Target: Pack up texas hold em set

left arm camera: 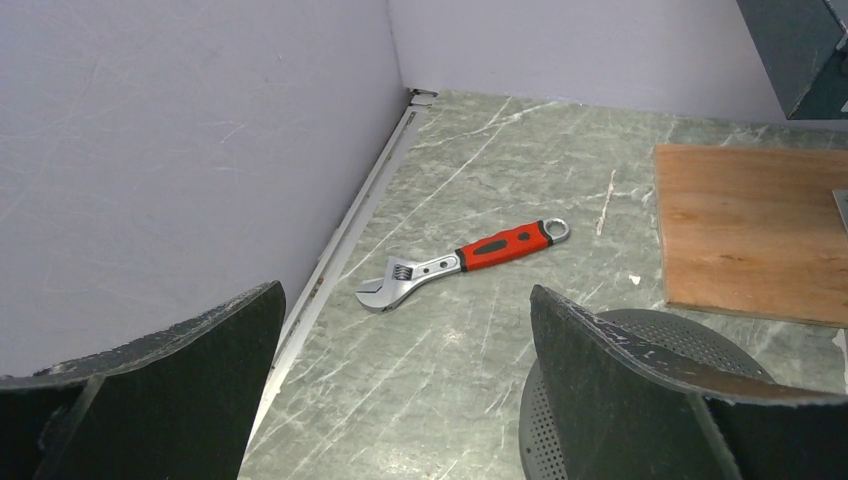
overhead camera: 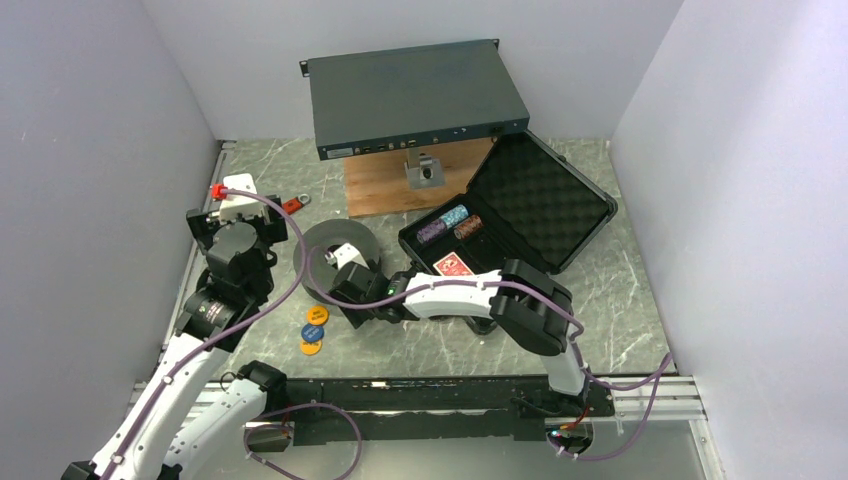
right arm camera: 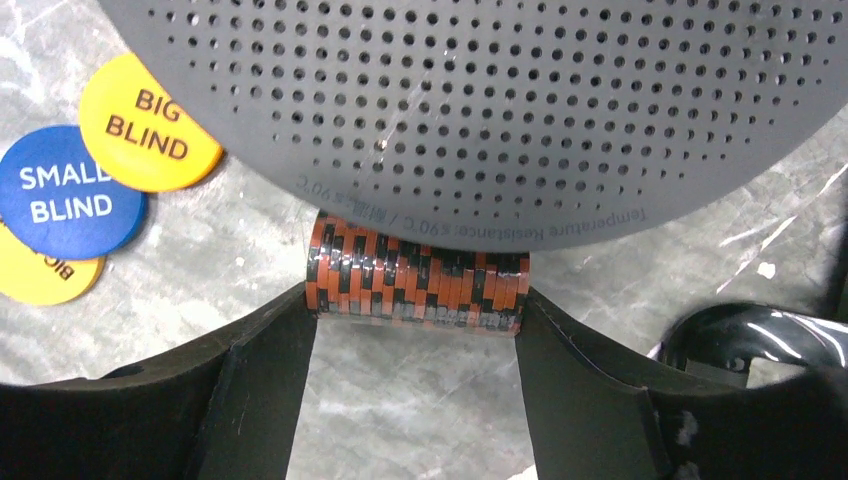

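1. Right gripper [right arm camera: 415, 303] is clamped end-to-end on an orange-black striped chip stack [right arm camera: 415, 285], which lies on its side on the table [right arm camera: 420, 420], right against the grey perforated spool [right arm camera: 480, 100].
2. Left gripper [left arm camera: 405, 300] has its jaws wide apart with nothing between them. A red-handled wrench [left arm camera: 465, 260] lies on the table ahead.
3. Black case [overhead camera: 545, 195] sits open right of centre, lid back. Inside are the purple stack [overhead camera: 432, 231], teal stack [overhead camera: 456, 216], brown stack [overhead camera: 468, 227] and red-backed deck [overhead camera: 453, 265].
4. Discs lie loose on the table left of the clamped stack: yellow BIG BLIND disc [right arm camera: 150, 120], blue SMALL BLIND disc [right arm camera: 70, 190], second yellow disc [right arm camera: 35, 275].
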Robot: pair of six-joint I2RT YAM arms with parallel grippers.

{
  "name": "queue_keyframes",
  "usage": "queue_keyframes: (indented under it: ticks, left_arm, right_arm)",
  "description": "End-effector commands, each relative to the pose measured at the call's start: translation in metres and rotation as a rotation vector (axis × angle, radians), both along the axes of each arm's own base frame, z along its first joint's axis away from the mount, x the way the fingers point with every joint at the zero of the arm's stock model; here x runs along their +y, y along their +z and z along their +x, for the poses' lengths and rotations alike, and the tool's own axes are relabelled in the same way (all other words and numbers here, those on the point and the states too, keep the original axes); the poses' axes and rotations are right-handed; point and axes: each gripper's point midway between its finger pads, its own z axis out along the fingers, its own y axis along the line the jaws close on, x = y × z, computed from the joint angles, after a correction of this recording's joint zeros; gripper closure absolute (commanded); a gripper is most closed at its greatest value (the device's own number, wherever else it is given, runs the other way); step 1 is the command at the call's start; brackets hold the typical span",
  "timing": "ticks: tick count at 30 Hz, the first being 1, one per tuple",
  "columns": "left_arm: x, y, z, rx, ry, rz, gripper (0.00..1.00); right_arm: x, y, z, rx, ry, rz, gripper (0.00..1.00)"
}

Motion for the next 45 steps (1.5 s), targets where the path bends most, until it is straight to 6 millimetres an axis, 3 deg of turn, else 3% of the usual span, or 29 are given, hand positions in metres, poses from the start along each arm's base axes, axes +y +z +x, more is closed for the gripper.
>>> queue_keyframes:
  ticks: [1, 8, 13, 18, 20, 27, 34, 45]
  left_arm:
    - [-0.001, 0.015, 0.000, -0.041, -0.011, -0.026, 0.00]
    - [-0.002, 0.014, 0.000, -0.037, -0.017, -0.024, 0.00]
    - [-0.004, 0.013, 0.001, -0.032, -0.025, -0.024, 0.00]
    - [-0.004, 0.013, 0.001, -0.030, -0.026, -0.021, 0.00]
    - [-0.004, 0.013, 0.002, -0.029, -0.029, -0.021, 0.00]
    - [-0.007, 0.012, 0.003, -0.026, -0.046, -0.021, 0.00]
    - [-0.011, 0.011, 0.005, -0.020, -0.070, -0.020, 0.00]
    - [-0.014, 0.009, 0.007, -0.013, -0.083, -0.010, 0.01]
  right_arm:
    - [0.007, 0.055, -0.004, -0.051, 0.032, 0.101, 0.52]
    - [-0.006, 0.076, -0.026, -0.010, 0.104, 0.144, 0.67]
    - [-0.019, 0.091, -0.030, -0.023, 0.105, 0.161, 0.74]
    - [-0.032, 0.110, -0.025, -0.091, 0.119, 0.146, 0.94]
    - [-0.036, 0.117, -0.021, -0.124, 0.116, 0.131, 1.00]
    - [-0.051, 0.146, -0.001, -0.261, 0.091, 0.106, 1.00]
    - [-0.079, 0.169, 0.031, -0.358, 0.041, 0.085, 1.00]
    - [-0.136, 0.176, 0.096, -0.396, -0.074, 0.103, 1.00]
